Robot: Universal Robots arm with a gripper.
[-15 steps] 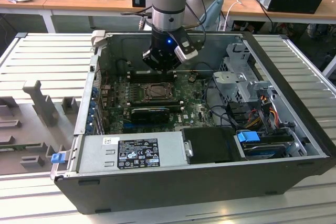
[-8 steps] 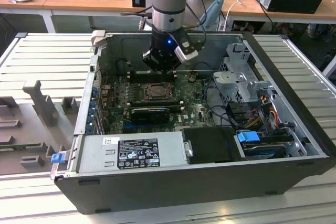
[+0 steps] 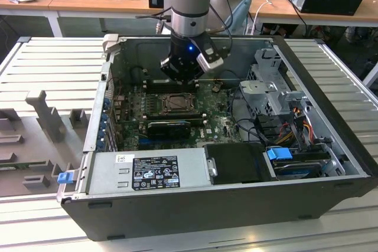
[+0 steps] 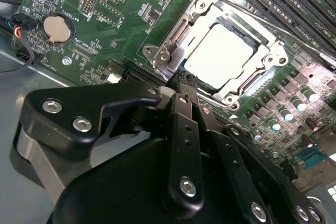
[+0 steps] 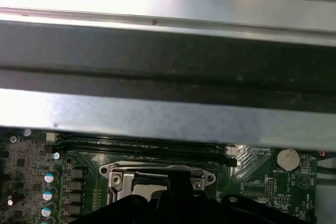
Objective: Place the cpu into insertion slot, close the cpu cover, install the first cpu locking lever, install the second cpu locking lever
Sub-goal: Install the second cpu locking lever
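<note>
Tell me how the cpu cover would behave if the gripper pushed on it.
The cpu cover is a thin metal frame lying over the cpu, so it would probably feel stiff and light. It seems to lie flat, so a push likely meets resistance. Its bare metal may let the gripper slip.

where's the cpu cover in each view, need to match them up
Exterior view: the cpu cover sits mid-board, just below the gripper.
Second wrist view: cpu cover frames the cpu, beyond the fingertips.
First wrist view: cpu cover is above the gripper body.
Shared landmark: the coin battery in both wrist views.
</note>
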